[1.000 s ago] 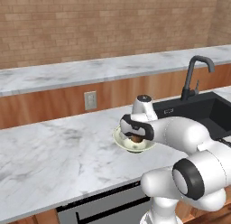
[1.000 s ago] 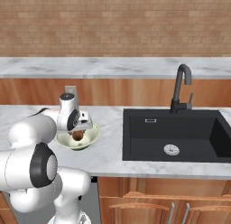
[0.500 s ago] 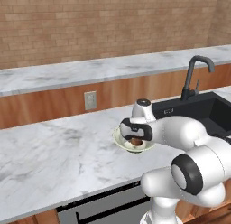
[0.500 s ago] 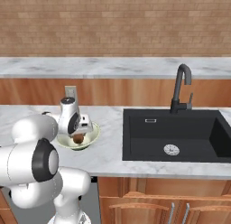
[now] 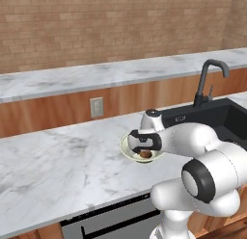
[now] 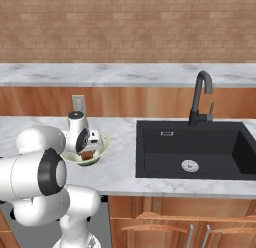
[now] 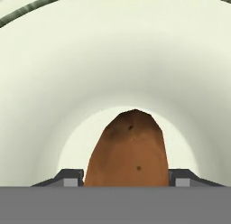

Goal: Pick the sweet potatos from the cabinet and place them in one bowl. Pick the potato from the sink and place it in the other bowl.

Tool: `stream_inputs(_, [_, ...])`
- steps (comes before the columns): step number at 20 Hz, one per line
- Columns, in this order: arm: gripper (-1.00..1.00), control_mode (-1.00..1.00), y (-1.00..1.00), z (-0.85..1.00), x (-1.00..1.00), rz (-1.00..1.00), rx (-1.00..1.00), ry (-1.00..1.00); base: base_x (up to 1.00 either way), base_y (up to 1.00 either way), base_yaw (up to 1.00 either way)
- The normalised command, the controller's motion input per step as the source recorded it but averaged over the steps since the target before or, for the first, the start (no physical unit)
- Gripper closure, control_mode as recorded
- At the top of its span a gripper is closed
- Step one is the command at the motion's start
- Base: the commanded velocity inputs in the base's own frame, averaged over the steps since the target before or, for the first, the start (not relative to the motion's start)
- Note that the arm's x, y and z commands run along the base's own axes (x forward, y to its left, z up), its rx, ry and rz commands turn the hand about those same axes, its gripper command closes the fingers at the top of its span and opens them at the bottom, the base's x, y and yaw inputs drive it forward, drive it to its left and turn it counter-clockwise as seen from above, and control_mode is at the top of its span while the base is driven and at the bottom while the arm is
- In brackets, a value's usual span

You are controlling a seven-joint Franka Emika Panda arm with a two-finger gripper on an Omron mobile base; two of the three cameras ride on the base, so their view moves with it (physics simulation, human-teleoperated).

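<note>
the hand has moved down over the last second: the jaws (image 7: 126,180) are now lower inside the pale cream-green bowl (image 5: 130,151), the potato (image 7: 127,151) wedged between the two tips, which sit just beside its flanks; held apart by it, gripping. potato is orange-brown, oval, a couple of dark specks on it. it sits down in the bowl's hollow, nothing else beside it. bowl stands on the marble worktop (image 5: 58,161), left of the black sink (image 6: 192,152) and its dark faucet (image 6: 200,97).

The hand hides much of the pale bowl (image 5: 126,147) (contact between jaws and potato (image 7: 127,151) stays unclear).
</note>
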Motion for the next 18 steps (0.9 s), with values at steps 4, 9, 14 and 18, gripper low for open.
stream_inputs(4, [1.00,-1.00,0.00,0.00,0.00,0.00,0.00,0.00,0.00,0.00,0.00])
stream_inputs(9, [-1.00,-1.00,0.00,0.00,0.00,0.00,0.00,0.00,0.00,0.00,0.00])
stream_inputs(14, [-1.00,-1.00,0.00,0.00,0.00,0.00,0.00,0.00,0.00,0.00,0.00])
stream_inputs(18, [-1.00,-1.00,-0.03,0.03,-0.01,0.00,0.00,0.00,0.00,0.00,0.00])
